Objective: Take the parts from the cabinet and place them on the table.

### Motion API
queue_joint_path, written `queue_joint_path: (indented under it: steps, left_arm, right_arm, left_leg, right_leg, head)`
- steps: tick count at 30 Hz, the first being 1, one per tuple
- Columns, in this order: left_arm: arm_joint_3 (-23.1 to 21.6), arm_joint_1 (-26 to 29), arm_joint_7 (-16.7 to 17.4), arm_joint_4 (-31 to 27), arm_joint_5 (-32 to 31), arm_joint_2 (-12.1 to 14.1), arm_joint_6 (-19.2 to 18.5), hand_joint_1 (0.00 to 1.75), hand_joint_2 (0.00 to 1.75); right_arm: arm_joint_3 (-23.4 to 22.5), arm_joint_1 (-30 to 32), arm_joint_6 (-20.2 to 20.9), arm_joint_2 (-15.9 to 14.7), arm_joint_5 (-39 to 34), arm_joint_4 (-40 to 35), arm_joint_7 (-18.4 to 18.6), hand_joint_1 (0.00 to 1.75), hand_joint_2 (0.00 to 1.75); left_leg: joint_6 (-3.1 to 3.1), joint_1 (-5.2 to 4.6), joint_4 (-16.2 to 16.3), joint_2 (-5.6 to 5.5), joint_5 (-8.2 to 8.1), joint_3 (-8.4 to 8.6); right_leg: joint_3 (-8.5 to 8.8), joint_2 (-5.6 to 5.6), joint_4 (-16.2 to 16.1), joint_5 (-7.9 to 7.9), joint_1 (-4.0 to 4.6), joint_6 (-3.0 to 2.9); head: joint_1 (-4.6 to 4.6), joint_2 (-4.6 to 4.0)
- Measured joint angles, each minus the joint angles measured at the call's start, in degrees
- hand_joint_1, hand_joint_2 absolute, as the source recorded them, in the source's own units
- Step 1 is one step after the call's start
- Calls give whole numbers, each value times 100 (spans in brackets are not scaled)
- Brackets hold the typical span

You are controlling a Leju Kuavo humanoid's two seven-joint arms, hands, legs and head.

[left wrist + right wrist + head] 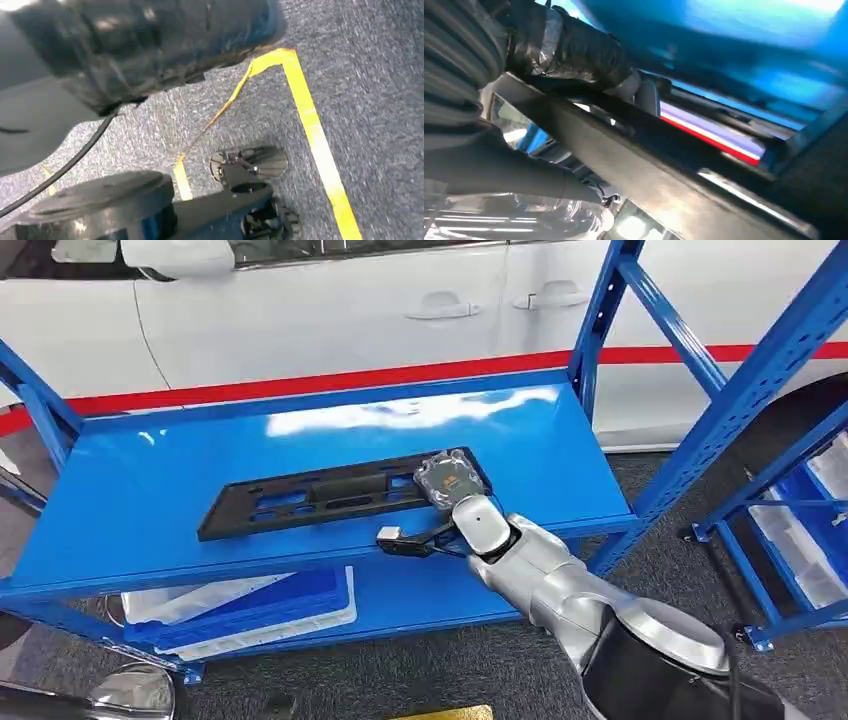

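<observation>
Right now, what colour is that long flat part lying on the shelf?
Black; the long flat part shows best in the head view, on the blue shelf.

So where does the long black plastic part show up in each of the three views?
Head view: black part lies flat across the middle of the blue shelf, with the right hand on its right end.
Left wrist view: not in it; this view looks down at grey carpet with yellow tape.
Right wrist view: a dark bar running diagonally, right hand wrapped over it.
Shared landmark: the blue shelf, in the head and right wrist views.
</observation>
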Motion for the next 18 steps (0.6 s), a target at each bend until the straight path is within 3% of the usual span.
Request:
queue_joint_path:
  steps: [2, 3, 5, 6, 7, 8, 9, 11, 12, 15, 16, 17, 18]
  left_arm:
    - [0, 6, -4, 0, 5, 0, 9, 0, 0]
    - [0, 0, -4, 0, 5, 0, 9, 0, 0]
    - [0, -1, -4, 0, 5, 0, 9, 0, 0]
    - [0, 10, -4, 0, 5, -2, 9, 0, 0]
    - [0, 20, -4, 0, 5, -7, 9, 0, 0]
    - [0, 27, -2, 0, 7, -7, 9, 0, 0]
    - [0, 27, 0, 0, 11, -7, 9, 0, 0]
    - [0, 22, 4, 0, 13, -7, 9, 0, 0]
    - [0, 13, 4, 0, 13, -7, 9, 0, 0]
    - [0, 29, -13, 0, -2, -7, 89, 0, 0]
    - [-2, 34, -33, 0, -24, -4, 146, 0, 0]
    - [-2, 35, -55, 0, -33, -11, 201, 0, 0]
    - [-2, 30, -83, 0, -46, -11, 255, 0, 0]
  right_arm:
    - [-18, -20, -13, 0, 0, 0, 2, 175, 175]
    - [-35, -27, -15, 0, 0, 0, 2, 175, 175]
    - [-42, -16, -15, 0, 0, 0, 2, 175, 175]
    - [-44, -1, -13, -4, 0, 2, 2, 175, 175]
    - [-46, 16, -15, -7, 0, 2, 2, 175, 175]
    - [-48, 24, -22, -7, 2, 2, 2, 175, 175]
    - [-52, 21, -31, -9, 2, 2, 2, 175, 175]
    - [-79, 17, -83, -9, -2, 0, 2, 175, 175]
    - [-85, 17, -129, -13, -26, 2, -5, 175, 175]
    - [-155, 62, -454, -26, -192, 0, -196, 175, 175]
    - [-192, 67, -598, -26, -273, 0, -292, 175, 175]
    - [-241, 76, -768, -44, -361, 0, -383, 175, 175]
    - [-282, 67, -965, -50, -452, 0, -518, 175, 175]
  left_leg:
    - [-54, 12, 144, 24, -132, -63]
    - [-83, 12, 422, 25, -309, -181]
    - [-123, 28, 1292, 27, -709, -577]
    - [-131, 28, 1638, 27, -811, -741]
    - [-128, 28, 1742, 27, -781, -793]
    - [-110, 28, 1563, 27, -621, -709]
    - [-82, 24, 1181, 27, -395, -523]
    - [9, 3, 175, 27, 24, -19]
    - [42, -36, 22, 22, -79, 77]
    - [65, -59, -12, 15, -58, 46]
    - [103, -51, -80, 17, -19, 65]
    - [124, 20, -162, 39, 37, 114]
    - [160, 5, -206, 39, 59, 127]
  right_leg:
    - [19, -7, -43, 36, -45, -66]
    - [17, -10, -43, 38, -49, -96]
    - [10, -16, -42, 37, -36, -109]
    - [8, -19, -42, 36, -30, -110]
    - [9, -18, -41, 36, -25, -110]
    - [11, -16, -41, 36, -22, -110]
    - [16, -10, -41, 36, -20, -110]
    - [36, -2, -44, 35, -17, -108]
    - [15, -1, -45, 38, 12, -79]
    - [-1, 7, -97, 82, -16, 9]
    - [12, 10, -115, 90, 1, 56]
    - [-28, -5, -52, 28, -9, 76]
    - [-111, -12, 144, -133, 14, 98]
  head:
    - [-9, 0]
    - [-46, 0]
    - [-39, 0]
    - [-35, 0]
    - [-37, 0]
    - [-35, 0]
    - [-37, 0]
    - [-35, 0]
    - [-31, 0]
    - [-28, 0]
    - [-35, 0]
    - [-28, 0]
    - [-5, 0]
